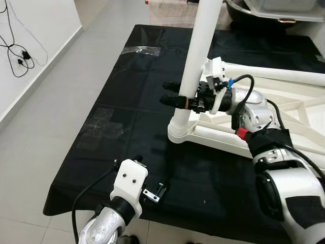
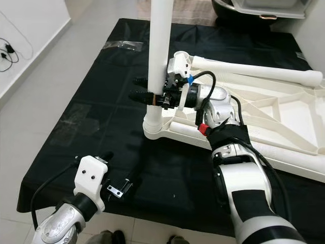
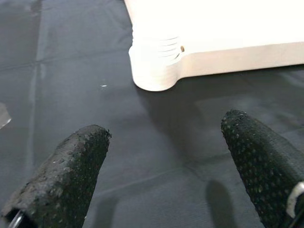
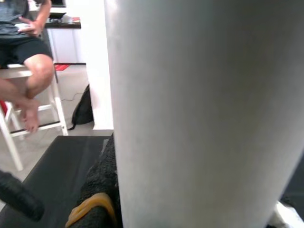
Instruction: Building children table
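Right gripper (image 1: 175,98), jaws closed around the upright white table leg (image 1: 195,56); left gripper (image 3: 161,161), jaws spread wide, empty, facing the leg's ribbed socket (image 3: 154,64).

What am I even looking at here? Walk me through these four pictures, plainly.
This is a humanoid robot building a child's table. The two wide pictures come from cameras in its head, looking down at a black cloth on a table. On it lies the white tabletop, upside down, with a white leg standing upright in its corner socket. The right gripper, two black fingers, is clamped around that leg. The left gripper hovers open near the cloth's front edge. The close-ups come from wrist cameras: the left shows its fingertips and the socket, the right shows the leg and a seated person.
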